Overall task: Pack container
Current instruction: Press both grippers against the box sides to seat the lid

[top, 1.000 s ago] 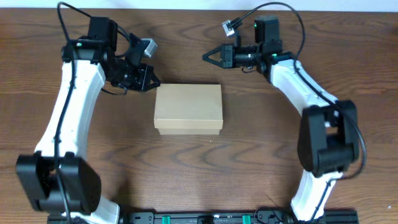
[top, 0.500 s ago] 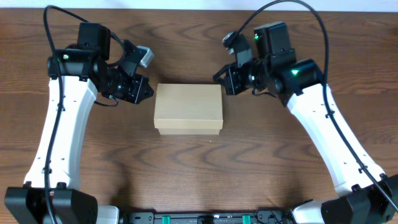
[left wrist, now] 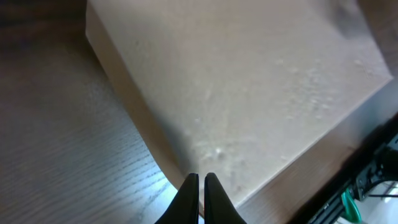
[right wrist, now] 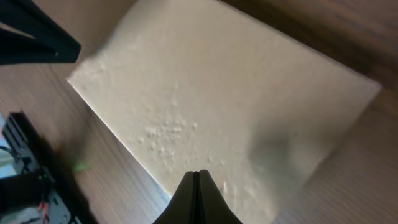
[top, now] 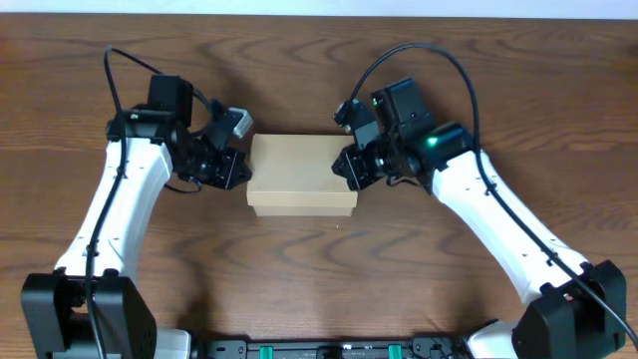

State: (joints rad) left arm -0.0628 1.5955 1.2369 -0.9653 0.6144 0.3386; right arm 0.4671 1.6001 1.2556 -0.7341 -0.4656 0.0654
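Observation:
The container [top: 302, 175] is a tan cardboard box with its lid down, lying in the middle of the wooden table. My left gripper [top: 242, 170] is shut and empty, its tips at the box's left edge. My right gripper [top: 343, 166] is also shut and empty, with its tips over the box's right edge. In the left wrist view the container [left wrist: 249, 81] fills most of the frame, and the left gripper [left wrist: 199, 179] points at its near side wall. The right wrist view shows the right gripper [right wrist: 198, 175] just above the container [right wrist: 217, 93] lid.
Bare brown wood of the table [top: 299, 269] surrounds the box on all sides. A dark rail [top: 329, 349] runs along the front edge. Both white arms reach in from the front corners, and cables loop above each wrist.
Both arms have drawn back toward the table's front edge. The left gripper has come to the box's left edge and the right gripper to its right edge. The box has not moved.

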